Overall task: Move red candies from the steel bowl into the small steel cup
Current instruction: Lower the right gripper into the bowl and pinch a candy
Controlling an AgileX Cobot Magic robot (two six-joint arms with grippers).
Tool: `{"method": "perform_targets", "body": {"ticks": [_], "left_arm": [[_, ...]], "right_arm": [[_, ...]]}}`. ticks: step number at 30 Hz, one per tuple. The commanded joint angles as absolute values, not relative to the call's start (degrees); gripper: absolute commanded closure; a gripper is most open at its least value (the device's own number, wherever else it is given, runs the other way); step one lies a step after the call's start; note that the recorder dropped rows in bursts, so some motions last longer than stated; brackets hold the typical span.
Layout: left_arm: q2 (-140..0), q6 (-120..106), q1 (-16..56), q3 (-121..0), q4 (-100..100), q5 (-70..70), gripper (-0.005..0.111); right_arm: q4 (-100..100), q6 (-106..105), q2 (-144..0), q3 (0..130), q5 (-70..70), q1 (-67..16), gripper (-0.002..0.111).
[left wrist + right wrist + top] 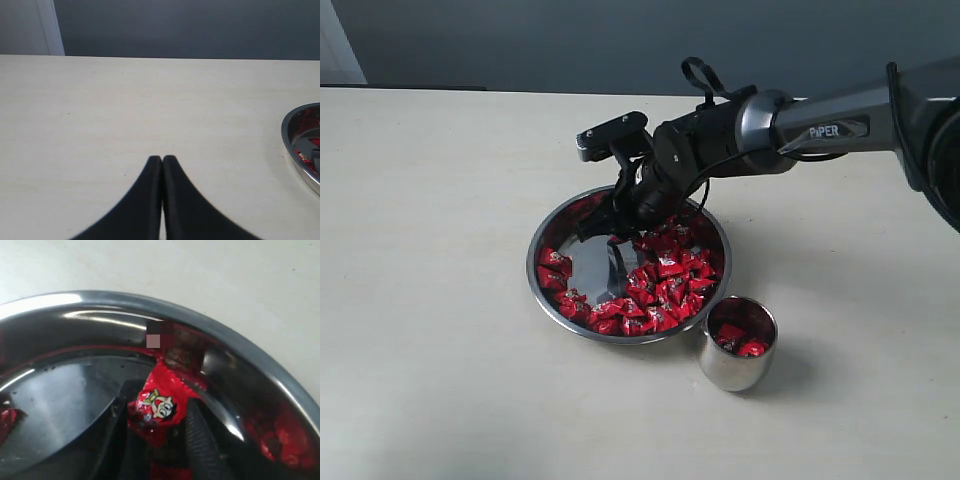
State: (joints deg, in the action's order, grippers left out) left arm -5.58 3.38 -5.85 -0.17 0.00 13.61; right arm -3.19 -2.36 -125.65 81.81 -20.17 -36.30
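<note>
The left tool [162, 161], seen only by its own camera, is drawn fully together with nothing in it, above bare counter [420, 200] and near the rim of the one bowl [533, 265]. That bowl lies about mid-counter. The red candies [665, 285] heaped over its right half and near edge are too many to count exactly, several dozen, and the left of its floor is bare. The right tool [618, 222] dips into the bowl's far side at the edge of the heap, part open around a single candy [156, 407] close to the inner wall. Right of the bowl, just beside its rim, stands the one cup [725, 372], holding about three more candies.
</note>
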Motion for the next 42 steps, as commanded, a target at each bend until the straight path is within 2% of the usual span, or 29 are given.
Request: {"method": "perform_targets", "body": {"ticks": [1, 22, 24, 28, 29, 36, 42], "left_arm": [[-5.3, 3.5, -5.6, 0.0, 0.0, 13.3, 0.106], [-5.3, 3.5, -5.6, 0.0, 0.0, 13.3, 0.106], [-5.3, 3.5, -5.6, 0.0, 0.0, 13.3, 0.106], [-5.3, 3.5, -5.6, 0.0, 0.0, 13.3, 0.106], [-5.3, 3.5, -5.6, 0.0, 0.0, 13.3, 0.106], [-5.3, 3.5, -5.6, 0.0, 0.0, 13.3, 0.106], [-5.3, 3.5, -5.6, 0.0, 0.0, 13.3, 0.106]], "right_arm": [[-3.2, -2.8, -125.5, 82.2, -18.9, -36.1, 0.070], [-3.2, -2.8, -126.8, 82.2, -19.0, -36.1, 0.071], [-3.2, -2.8, -126.8, 82.2, -19.0, -36.1, 0.076], [-3.2, -2.8, -126.8, 82.2, -18.9, -36.1, 0.105], [-3.2, -2.8, -126.8, 82.2, -18.9, -36.1, 0.108], [-3.2, -2.3, -124.8, 82.2, -20.4, -36.1, 0.108], [-3.7, -1.5, -111.5, 76.9, -21.8, -36.1, 0.108]]}}
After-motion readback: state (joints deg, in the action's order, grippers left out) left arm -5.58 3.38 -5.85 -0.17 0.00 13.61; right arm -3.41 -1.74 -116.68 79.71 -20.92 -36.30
